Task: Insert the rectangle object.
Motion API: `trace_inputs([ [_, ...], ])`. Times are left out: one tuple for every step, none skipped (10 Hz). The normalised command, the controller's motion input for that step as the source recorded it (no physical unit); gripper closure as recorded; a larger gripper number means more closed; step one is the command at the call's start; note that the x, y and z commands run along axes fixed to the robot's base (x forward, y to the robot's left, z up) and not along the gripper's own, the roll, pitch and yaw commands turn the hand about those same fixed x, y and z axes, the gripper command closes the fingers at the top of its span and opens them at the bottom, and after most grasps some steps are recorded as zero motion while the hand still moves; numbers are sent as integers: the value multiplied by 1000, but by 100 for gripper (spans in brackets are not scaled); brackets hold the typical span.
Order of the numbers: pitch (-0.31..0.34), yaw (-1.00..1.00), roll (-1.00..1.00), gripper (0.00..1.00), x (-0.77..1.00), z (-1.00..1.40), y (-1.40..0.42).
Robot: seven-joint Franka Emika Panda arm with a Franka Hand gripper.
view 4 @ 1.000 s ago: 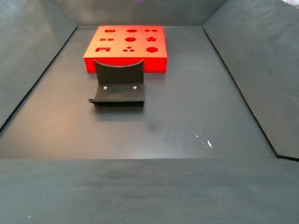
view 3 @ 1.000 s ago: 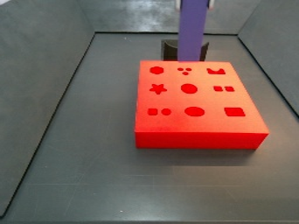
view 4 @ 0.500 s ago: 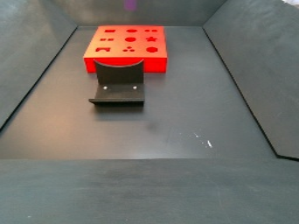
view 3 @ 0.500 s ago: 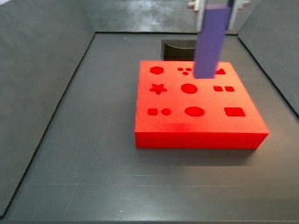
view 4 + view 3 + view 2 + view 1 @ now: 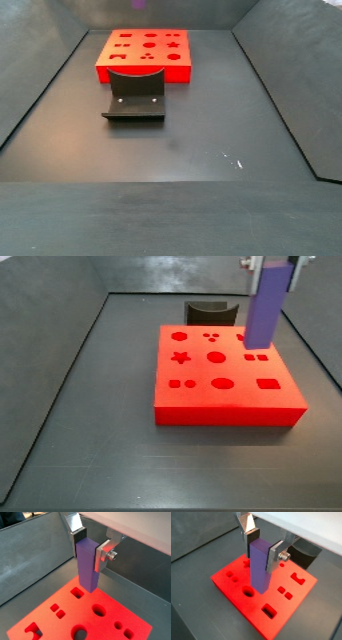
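The rectangle object, a long purple bar point(image 5: 267, 306), hangs upright in my gripper point(image 5: 274, 262), which is shut on its upper end. Both wrist views show the silver fingers clamping the bar point(image 5: 260, 564) point(image 5: 87, 564) from two sides, the gripper point(image 5: 263, 546) point(image 5: 91, 546) well above the block. The bar's lower end hovers above the right part of the red block point(image 5: 227, 381), clear of its surface. The block's rectangular hole point(image 5: 267, 384) lies nearer its front right corner; it also shows in a wrist view point(image 5: 268, 610). In a side view only the bar's tip point(image 5: 138, 4) shows.
The dark fixture point(image 5: 135, 95) stands on the floor against one side of the red block point(image 5: 144, 55); it also shows behind the block point(image 5: 207, 308). Grey walls point(image 5: 80, 316) enclose the dark floor point(image 5: 174, 160).
My gripper has carried the purple bar sideways from the block's back middle to above its right side. The block and the fixture have not moved.
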Motion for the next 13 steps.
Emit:
trace_inputs([
  [0, 0, 96, 100, 1000, -251, -46],
  [0, 0, 106, 100, 1000, -280, -37],
  [0, 46, 101, 100, 1000, -217, 0],
  [0, 49, 109, 100, 1000, -211, 0],
  [0, 71, 106, 100, 1000, -197, 0],
  [0, 111, 177, 100, 926, -157, 0],
  [0, 174, 287, 100, 811, -166, -80],
  [6, 214, 301, 100, 743, -246, -129],
  [0, 229, 313, 100, 686, -297, -157],
  [0, 209, 433, 100, 634, -260, -194],
  [19, 140, 317, 100, 486, -317, -149],
  [0, 0, 117, 100, 231, -383, -46],
  [0, 0, 80, 100, 249, -394, 0],
])
